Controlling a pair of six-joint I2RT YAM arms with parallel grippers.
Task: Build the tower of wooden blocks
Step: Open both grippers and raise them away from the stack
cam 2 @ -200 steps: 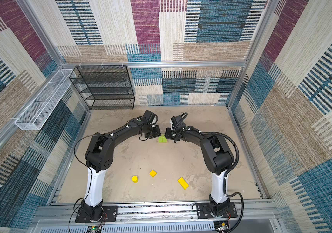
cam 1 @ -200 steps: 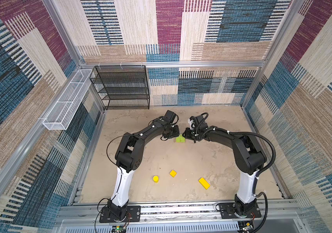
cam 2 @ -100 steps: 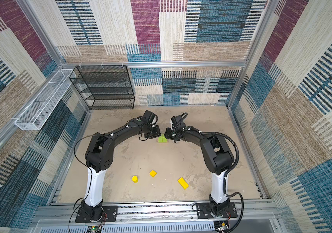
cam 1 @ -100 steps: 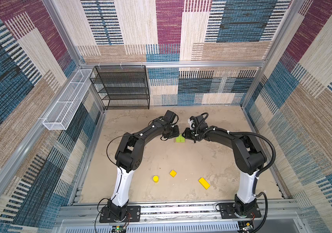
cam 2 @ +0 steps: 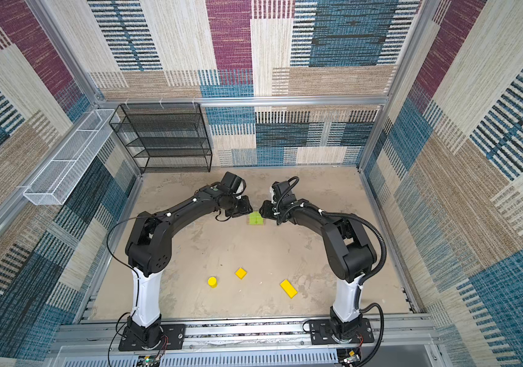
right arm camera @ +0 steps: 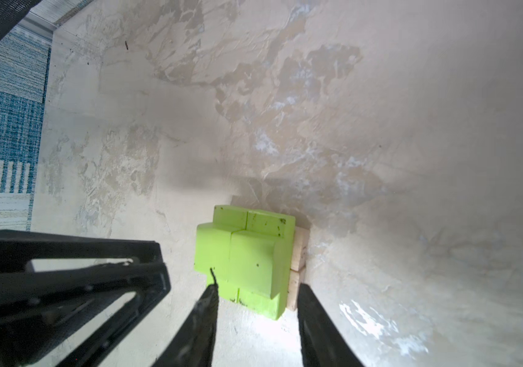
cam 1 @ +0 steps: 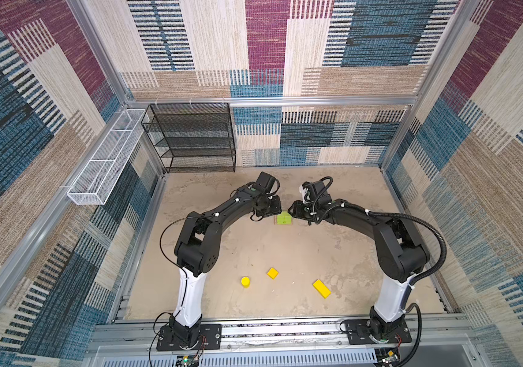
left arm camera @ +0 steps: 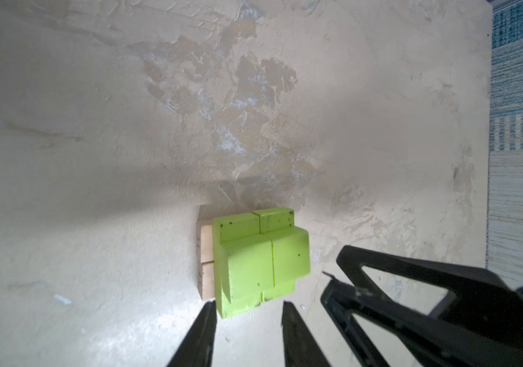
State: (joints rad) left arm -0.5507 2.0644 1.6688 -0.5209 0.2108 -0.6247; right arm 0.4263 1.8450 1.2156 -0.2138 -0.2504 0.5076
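The tower point(cam 1: 284, 219) point(cam 2: 256, 219) stands mid-floor: lime-green blocks point(left arm camera: 260, 260) point(right arm camera: 247, 257) in two layers on two tan planks point(left arm camera: 206, 254) point(right arm camera: 298, 254). My left gripper point(cam 1: 275, 208) point(left arm camera: 249, 306) is open just off the tower's left side, its tips flanking the near green corner without gripping it. On the opposite side my right gripper point(cam 1: 292, 212) point(right arm camera: 258, 289) is open too, its tips straddling the tower's near edge. Near the front lie a yellow cylinder point(cam 1: 245, 281) point(cam 2: 212, 281), a yellow cube point(cam 1: 272, 273) point(cam 2: 240, 273) and a yellow bar point(cam 1: 321, 288) point(cam 2: 288, 288).
A black mesh shelf point(cam 1: 195, 136) stands against the back wall at the left. A white wire basket point(cam 1: 107, 165) hangs on the left wall. Patterned walls close in the sandy floor on three sides, and the arms' bases sit on a rail at the front.
Both grippers' jaws have parted a little beside the tower. The arms have risen a little and the blocks stay where they were.
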